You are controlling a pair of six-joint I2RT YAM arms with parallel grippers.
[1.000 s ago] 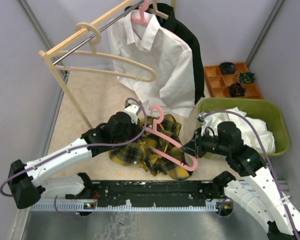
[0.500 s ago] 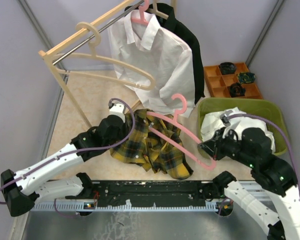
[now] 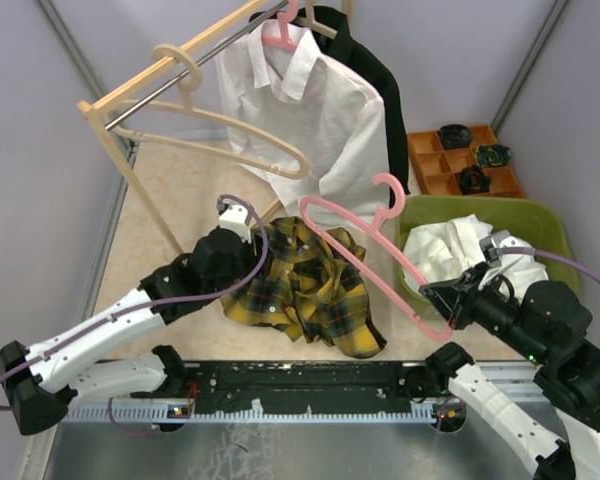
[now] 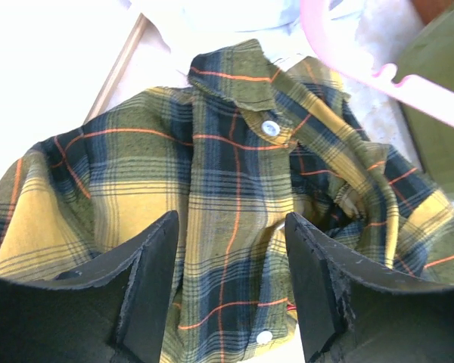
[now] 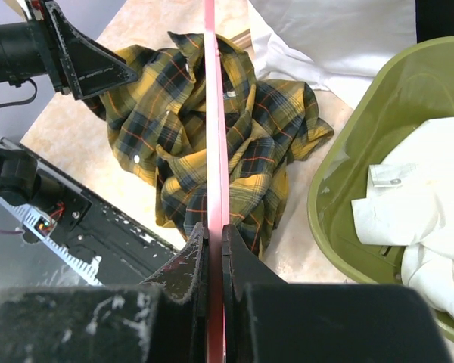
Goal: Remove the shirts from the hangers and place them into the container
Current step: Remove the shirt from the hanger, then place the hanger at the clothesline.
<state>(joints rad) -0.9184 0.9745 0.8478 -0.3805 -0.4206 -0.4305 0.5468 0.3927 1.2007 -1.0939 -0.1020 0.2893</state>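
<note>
I see the left hand now part-open and empty above the plaid shirt. The right hand, clamped on the pink hanger, has pulled it clear. The plaid shirt lies freed by the desk's near edge, left of the green basket, and goes in next.

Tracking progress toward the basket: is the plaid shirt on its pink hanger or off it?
Off. The plaid shirt lies crumpled on the table; the pink hanger pinched in the right hand is bare.

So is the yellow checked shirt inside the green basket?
No, the plaid shirt lies crumpled on the table beside the basket, which holds a white shirt.
</note>
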